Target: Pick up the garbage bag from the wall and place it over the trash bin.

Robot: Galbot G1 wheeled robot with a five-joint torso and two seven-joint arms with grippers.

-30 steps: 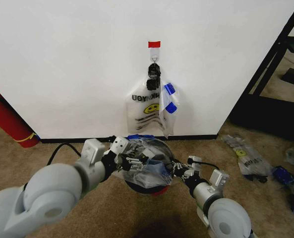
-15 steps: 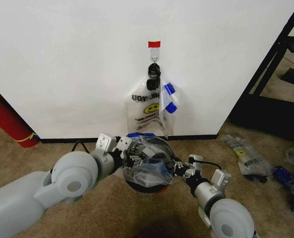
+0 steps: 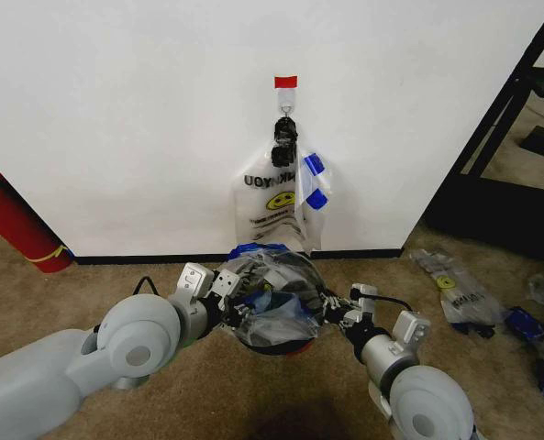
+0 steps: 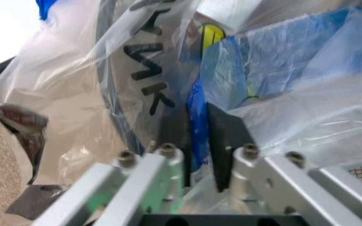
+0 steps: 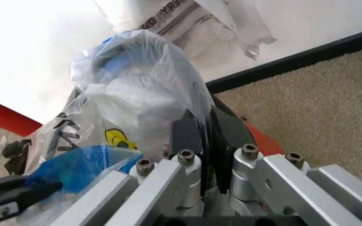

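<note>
Both grippers pinching bag at bin, below wall hook.

Left gripper [image 3: 238,301] clamped on garbage bag [image 3: 273,291] at left side; bag draped over trash bin [image 3: 281,347] on carpet against wall [image 3: 143,119]; right gripper [image 3: 329,309] nipped tight on film at right rim.

Both arms are showing rounded pale-grey shells with circular joint caps — a black cable is looping off each forearm. The left gripper [image 4: 198,157] and right gripper [image 5: 205,150] are carrying black pads on silver, screw-studded linkages.
</note>
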